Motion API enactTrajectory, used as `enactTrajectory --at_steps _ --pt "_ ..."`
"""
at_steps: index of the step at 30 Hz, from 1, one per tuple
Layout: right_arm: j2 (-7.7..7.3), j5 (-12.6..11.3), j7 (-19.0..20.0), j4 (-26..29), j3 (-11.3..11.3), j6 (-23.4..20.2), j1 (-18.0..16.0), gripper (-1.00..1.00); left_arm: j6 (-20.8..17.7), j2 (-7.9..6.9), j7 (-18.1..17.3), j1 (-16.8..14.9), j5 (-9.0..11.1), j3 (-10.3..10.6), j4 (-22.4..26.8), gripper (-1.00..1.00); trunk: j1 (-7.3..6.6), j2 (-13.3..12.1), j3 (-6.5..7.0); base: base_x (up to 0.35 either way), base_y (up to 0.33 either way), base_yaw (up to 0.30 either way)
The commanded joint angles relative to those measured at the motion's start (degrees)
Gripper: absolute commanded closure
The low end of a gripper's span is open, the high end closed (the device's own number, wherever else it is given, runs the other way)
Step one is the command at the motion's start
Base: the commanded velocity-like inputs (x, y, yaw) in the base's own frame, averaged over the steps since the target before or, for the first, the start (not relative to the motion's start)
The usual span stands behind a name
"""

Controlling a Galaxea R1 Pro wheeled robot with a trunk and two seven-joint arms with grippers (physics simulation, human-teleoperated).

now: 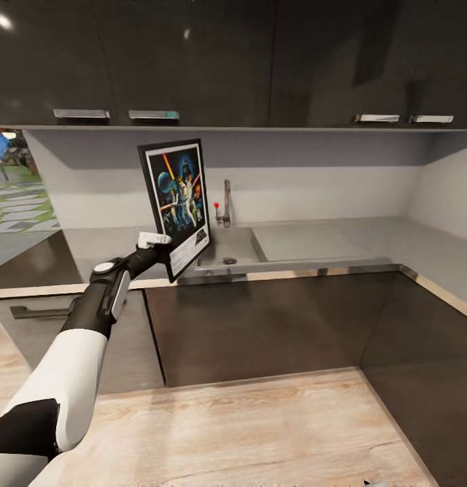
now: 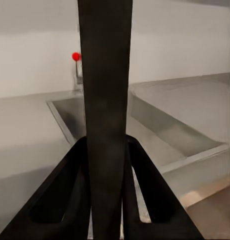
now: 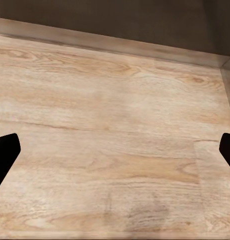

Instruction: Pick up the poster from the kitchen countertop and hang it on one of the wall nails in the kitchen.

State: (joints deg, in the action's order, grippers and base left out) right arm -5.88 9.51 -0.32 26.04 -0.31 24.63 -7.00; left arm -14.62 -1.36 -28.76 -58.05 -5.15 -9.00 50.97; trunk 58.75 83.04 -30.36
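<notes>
My left gripper [image 1: 164, 253] is clamped on the poster [image 1: 178, 203] at its left edge, near the lower corner; it stands upright above my fingers, over the kitchen countertop [image 1: 315, 240]. I'd keep it vertical and carry it slowly; no nail seems visible yet, so look first
</notes>
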Motion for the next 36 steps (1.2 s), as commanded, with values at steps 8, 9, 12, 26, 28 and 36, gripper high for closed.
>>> enactTrajectory --at_steps 8,9,12,26,28,36 --pt "-0.01 0.3 0.0 0.0 0.0 0.2 0.0 -1.0 -0.2 0.01 -3.0 0.0 -0.6 -0.2 0.0 1.0 -0.03 0.0 -0.06 -0.294 0.0 0.0" --pt "-0.01 0.3 0.0 0.0 0.0 0.2 0.0 -1.0 -0.2 -0.01 -4.3 0.0 -0.6 -0.2 0.0 1.0 -0.03 0.0 -0.06 -0.331 0.0 0.0" --pt "-0.01 0.3 0.0 0.0 0.0 0.2 0.0 -1.0 -0.2 -0.05 -7.5 0.0 -0.6 -0.2 0.0 1.0 -0.03 0.0 -0.06 -0.334 0.0 0.0" --pt "-0.05 0.3 0.1 6.6 0.0 0.6 0.0 -1.0 0.1 -10.32 -39.2 0.0 -0.7 -0.3 -9.9 1.0 -0.03 0.0 -0.06 -0.119 0.0 0.0" --pt "-0.54 0.3 0.8 9.3 -0.1 0.2 0.0 -1.0 0.2 -11.84 -43.3 0.0 -0.7 -0.3 -11.3 1.0 -0.03 0.0 -0.06 -0.002 0.0 0.0" --pt "-6.45 -0.5 21.2 17.0 -0.3 -5.9 -0.7 -1.0 0.2 -13.25 -49.3 0.0 -0.7 -0.3 -13.4 1.0 -0.03 0.0 -0.06 0.0 0.0 0.0"
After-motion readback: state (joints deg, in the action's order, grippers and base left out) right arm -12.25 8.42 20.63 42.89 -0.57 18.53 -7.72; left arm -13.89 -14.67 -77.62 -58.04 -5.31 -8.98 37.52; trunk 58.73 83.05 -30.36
